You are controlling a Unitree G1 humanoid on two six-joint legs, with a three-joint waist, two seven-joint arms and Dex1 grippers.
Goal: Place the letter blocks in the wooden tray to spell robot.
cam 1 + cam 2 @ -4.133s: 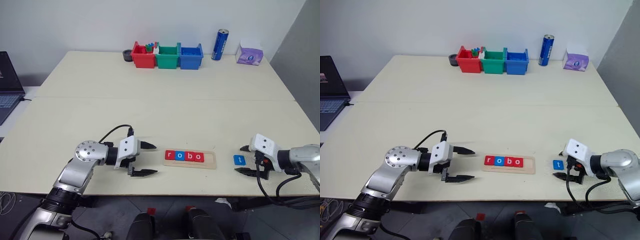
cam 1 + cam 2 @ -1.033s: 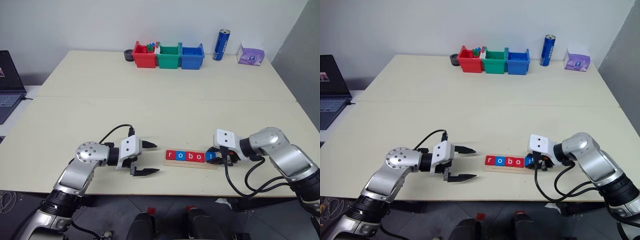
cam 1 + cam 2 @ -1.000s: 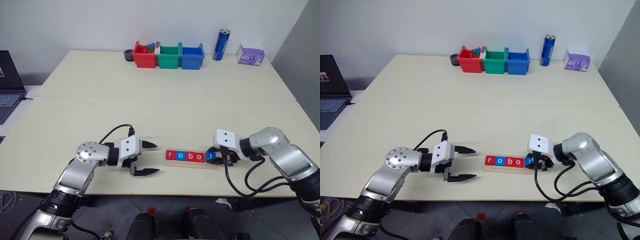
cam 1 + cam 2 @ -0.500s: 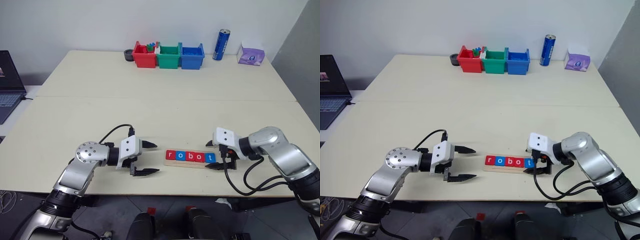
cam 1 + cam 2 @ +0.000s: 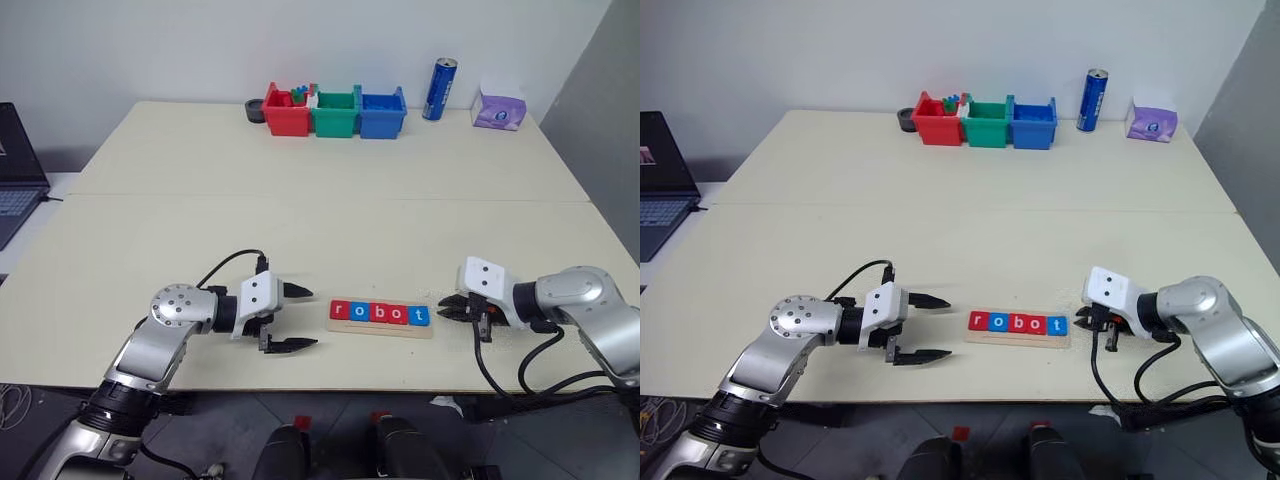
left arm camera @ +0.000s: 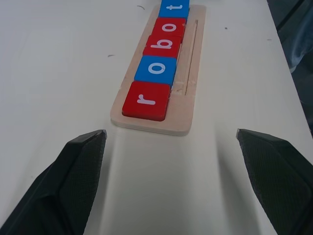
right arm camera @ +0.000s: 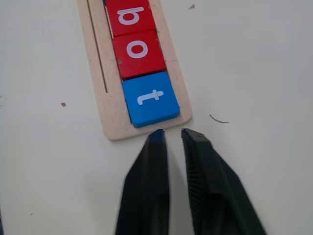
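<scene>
Five letter blocks lie in a row in the wooden tray [image 5: 381, 329] near the table's front edge, reading r, o, b, o, t: red r [image 5: 340, 310], blue o [image 5: 359, 311], red b [image 5: 378, 312], red o [image 5: 398, 314], blue t [image 5: 420, 315]. My right gripper [image 5: 444, 308] rests just right of the tray, shut and empty, its tips a short way off the t block [image 7: 150, 99]. Left of the tray my left gripper [image 5: 312, 317] stands wide open, facing the r block [image 6: 145, 100], holding nothing.
Red [image 5: 287, 112], green [image 5: 335, 113] and blue [image 5: 383, 113] bins line the table's far edge, with a blue can [image 5: 441, 88] and a purple tissue pack [image 5: 499, 110] to their right. A laptop [image 5: 15, 170] sits at the far left.
My right gripper let go of the blue t block at the tray's right end, drew back to the right and shut. The left gripper has not moved.
</scene>
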